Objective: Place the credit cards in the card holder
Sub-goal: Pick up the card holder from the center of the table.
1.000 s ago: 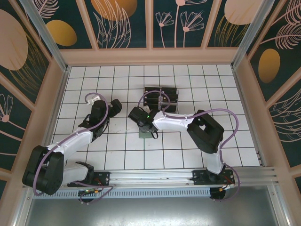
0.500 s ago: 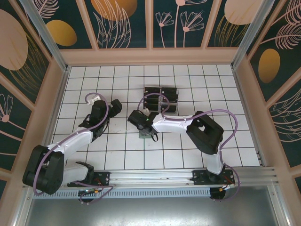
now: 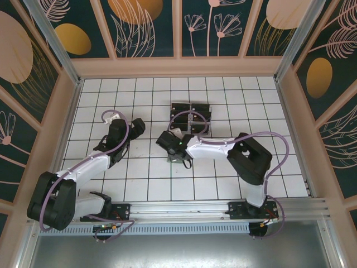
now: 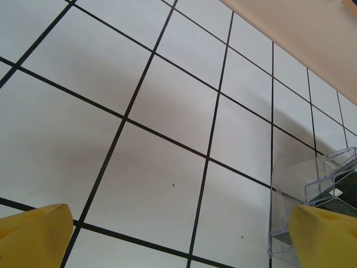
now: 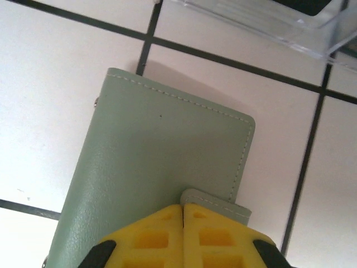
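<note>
the tiled table (image 3: 268, 167) is lying open up to its raised border, with bare tiles spreading left and right of the arms; the clear rack (image 3: 190, 116) is standing toward the far middle, holding the black credit cards (image 3: 182, 106); the green card holder (image 5: 162, 162) is lying flat just on the near side of the rack, apart from it; the right gripper (image 5: 183, 220) is sitting clenched, pads pressed together, over the holder's edge beside its tab (image 5: 217, 205); the left gripper (image 4: 178, 240) is hanging spread wide above bare tiles, the rack at its right.
</note>
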